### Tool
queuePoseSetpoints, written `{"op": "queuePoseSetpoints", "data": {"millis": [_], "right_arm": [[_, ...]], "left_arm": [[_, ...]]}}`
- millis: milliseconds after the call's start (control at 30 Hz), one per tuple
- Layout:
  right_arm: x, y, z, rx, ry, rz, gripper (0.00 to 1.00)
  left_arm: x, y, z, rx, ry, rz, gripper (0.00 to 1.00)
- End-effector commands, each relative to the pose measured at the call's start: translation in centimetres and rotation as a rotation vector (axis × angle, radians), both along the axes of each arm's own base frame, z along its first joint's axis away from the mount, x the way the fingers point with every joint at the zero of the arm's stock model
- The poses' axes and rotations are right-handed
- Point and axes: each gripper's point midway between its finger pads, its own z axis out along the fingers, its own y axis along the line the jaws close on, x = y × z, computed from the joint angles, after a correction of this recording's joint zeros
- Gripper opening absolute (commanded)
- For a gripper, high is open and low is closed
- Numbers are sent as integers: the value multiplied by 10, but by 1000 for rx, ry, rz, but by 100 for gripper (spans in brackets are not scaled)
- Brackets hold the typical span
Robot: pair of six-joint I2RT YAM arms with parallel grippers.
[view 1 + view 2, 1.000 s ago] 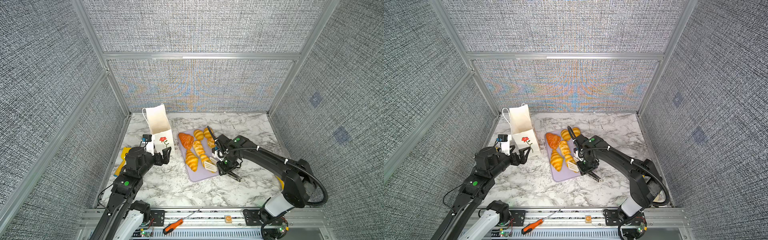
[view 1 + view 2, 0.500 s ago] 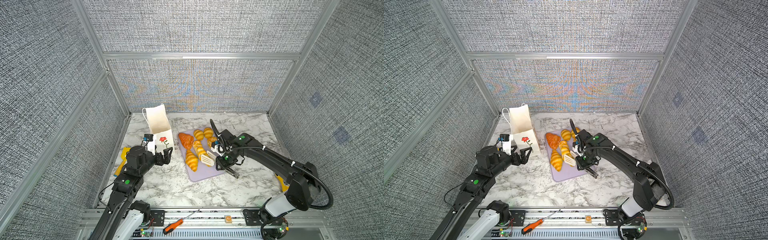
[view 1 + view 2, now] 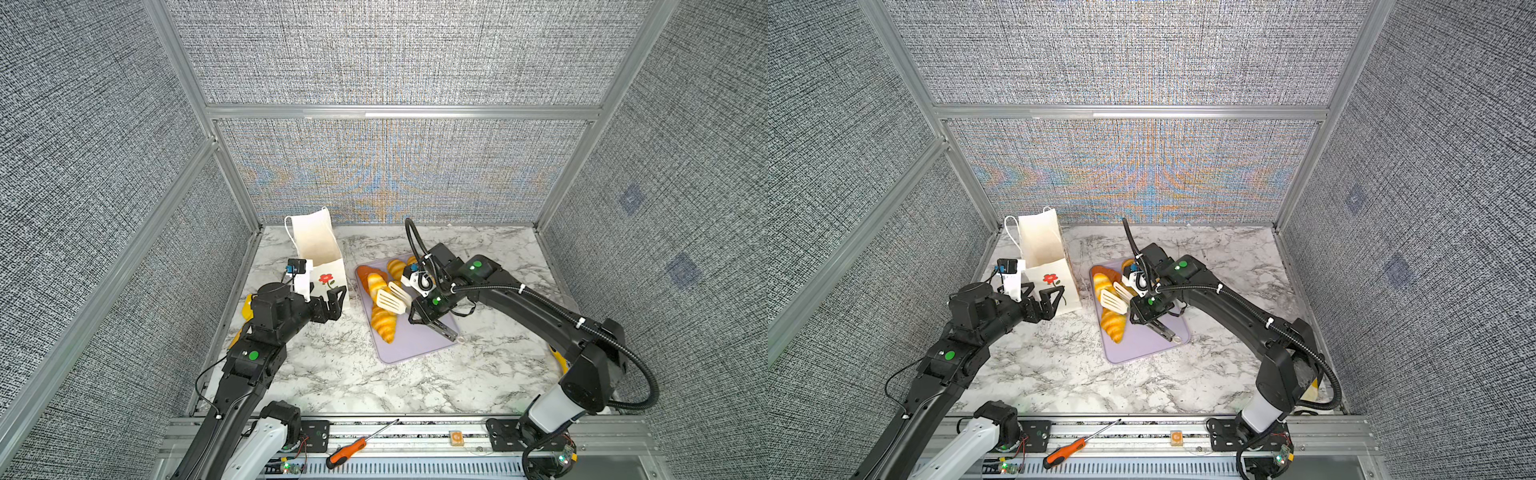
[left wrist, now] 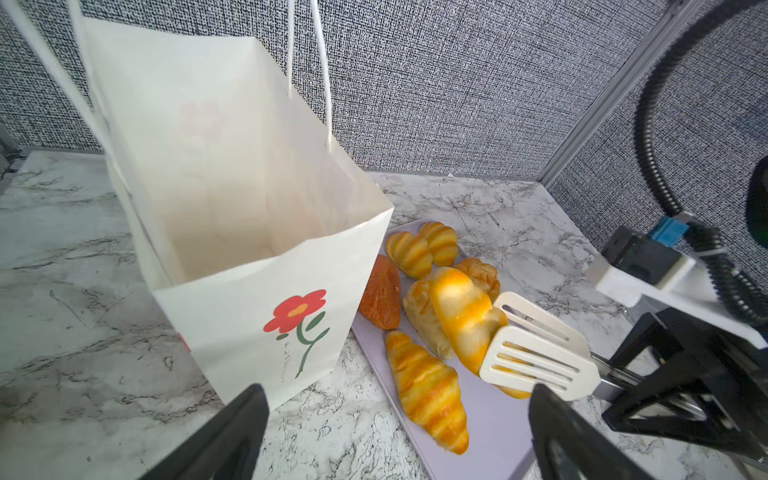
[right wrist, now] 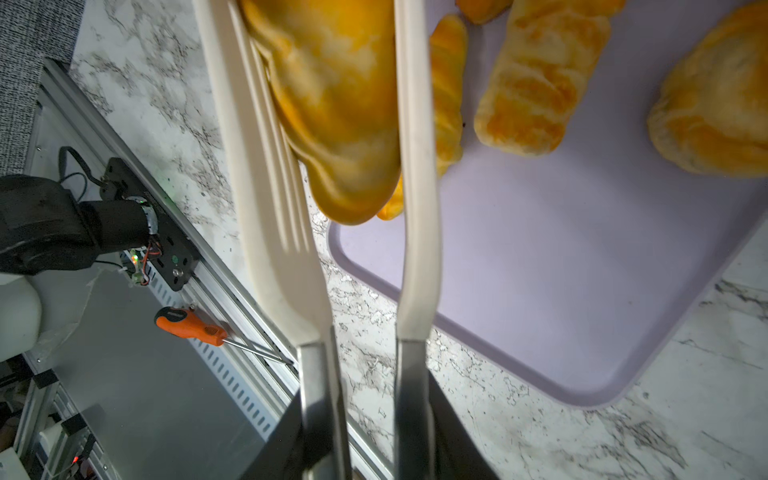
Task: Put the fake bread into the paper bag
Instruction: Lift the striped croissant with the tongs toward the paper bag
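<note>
The marble table (image 3: 332, 374) fills the floor of the cell. The right arm reaches in from 4 o'clock to the middle and the left arm from 7 o'clock towards the bag.

The paper bag (image 3: 316, 245) stands upright at about 10 o'clock on the table, its mouth open and its flower print facing 6 o'clock. A pale purple tray (image 3: 419, 349) lies flat at the centre, just beside the bag at the bag's 3 o'clock.

The left gripper (image 3: 330, 303) hangs high at the bag's 6 o'clock, close to its front. Its fingers (image 4: 232, 436) are spread wide with nothing between them. Whether they touch the paper I cannot tell.

The right gripper (image 5: 365, 449) sits over the tray's 3 o'clock edge, its fingers drawn in narrow on the metal handles of a pair of cream slotted tongs (image 3: 390, 299). The tongs point towards 10 o'clock.

The fake bread (image 4: 428, 390) is all at the tray. One striped roll (image 4: 461, 316) is pinched between the tong blades and appears to sit above the other pieces. A croissant (image 3: 384, 324) lies at the tray's 6 o'clock end of the row. A red-brown croissant (image 4: 380, 299) lies at the 11 o'clock corner, nearest the bag. Twisted pieces (image 4: 409, 253) sit at 12 o'clock.

An orange-handled screwdriver (image 3: 347, 453) lies on the front rail at 6 o'clock.
</note>
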Motion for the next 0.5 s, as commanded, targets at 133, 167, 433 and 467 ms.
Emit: {"op": "queuePoseSetpoints", "data": {"millis": [133, 167, 433, 467], "right_arm": [[6, 21, 22, 98, -40, 45, 36], [7, 24, 27, 110, -49, 50, 36], [10, 50, 65, 193, -107, 101, 36], [10, 54, 70, 202, -116, 109, 36]], "left_arm": [[6, 18, 11, 12, -1, 112, 99], [6, 20, 12, 18, -3, 120, 99], [11, 37, 15, 25, 5, 182, 99], [10, 39, 15, 17, 5, 187, 99]]}}
